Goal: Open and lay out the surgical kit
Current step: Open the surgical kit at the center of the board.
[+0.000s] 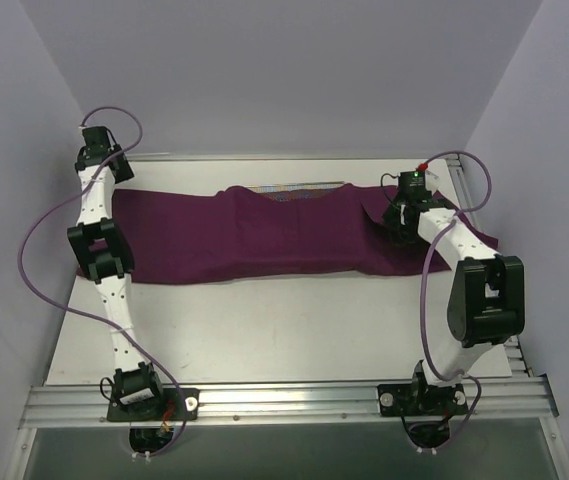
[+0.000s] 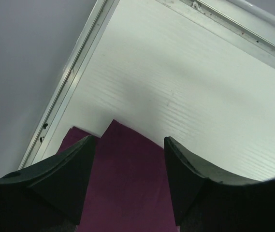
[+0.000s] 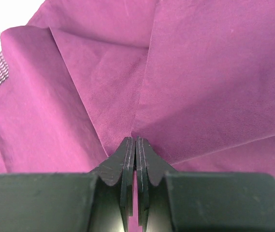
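Pressed-together black fingers (image 3: 125, 162) of the right gripper (image 3: 136, 141) fill the bottom of the right wrist view. They are clamped on a fold of the dark magenta cloth wrap (image 3: 200, 72), and creases fan out from the pinch point. From above, the wrap lies as a long, rumpled band across the far half of the table (image 1: 264, 330), running from the left arm to the right one. The right gripper holds it near its right end.

A strip of the silver wire-mesh tray (image 1: 299, 187) shows at the wrap's far edge near the middle. The cloth covers the rest of it.

At the wrap's left end, the left gripper (image 2: 130, 141) points down with its fingers (image 2: 74, 174) spread wide apart. A pointed corner of the cloth lies flat on the white tabletop between them. Whether either finger touches the fabric cannot be told.

Pale lavender walls (image 1: 264, 70) enclose the table on three sides.
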`<move>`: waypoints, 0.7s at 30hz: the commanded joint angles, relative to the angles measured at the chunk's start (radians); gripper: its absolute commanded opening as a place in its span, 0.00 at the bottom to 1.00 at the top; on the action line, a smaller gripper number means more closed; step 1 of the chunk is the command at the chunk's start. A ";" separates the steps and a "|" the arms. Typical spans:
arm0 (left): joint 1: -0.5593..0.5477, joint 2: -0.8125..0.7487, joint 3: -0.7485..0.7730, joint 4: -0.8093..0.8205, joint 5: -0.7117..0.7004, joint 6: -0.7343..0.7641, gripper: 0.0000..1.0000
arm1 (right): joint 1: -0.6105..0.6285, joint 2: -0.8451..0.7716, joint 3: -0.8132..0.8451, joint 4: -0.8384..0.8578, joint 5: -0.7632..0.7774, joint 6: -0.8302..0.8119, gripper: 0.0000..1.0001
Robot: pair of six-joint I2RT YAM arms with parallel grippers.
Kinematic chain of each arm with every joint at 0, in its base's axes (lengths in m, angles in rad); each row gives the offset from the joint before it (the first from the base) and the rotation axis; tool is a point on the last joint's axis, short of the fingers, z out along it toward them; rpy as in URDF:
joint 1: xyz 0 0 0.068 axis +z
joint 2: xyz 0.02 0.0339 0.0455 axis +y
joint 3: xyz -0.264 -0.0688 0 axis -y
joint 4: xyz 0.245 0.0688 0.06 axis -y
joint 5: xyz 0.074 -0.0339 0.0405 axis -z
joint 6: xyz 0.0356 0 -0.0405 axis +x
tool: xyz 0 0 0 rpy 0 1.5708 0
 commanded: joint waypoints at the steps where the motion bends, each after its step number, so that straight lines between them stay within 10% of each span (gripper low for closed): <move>1: 0.027 0.041 0.089 0.071 0.037 0.048 0.68 | 0.007 -0.070 -0.023 0.012 -0.026 -0.001 0.00; 21: 0.022 0.046 -0.064 0.232 0.049 0.107 0.58 | 0.013 -0.030 -0.024 0.054 -0.082 0.024 0.00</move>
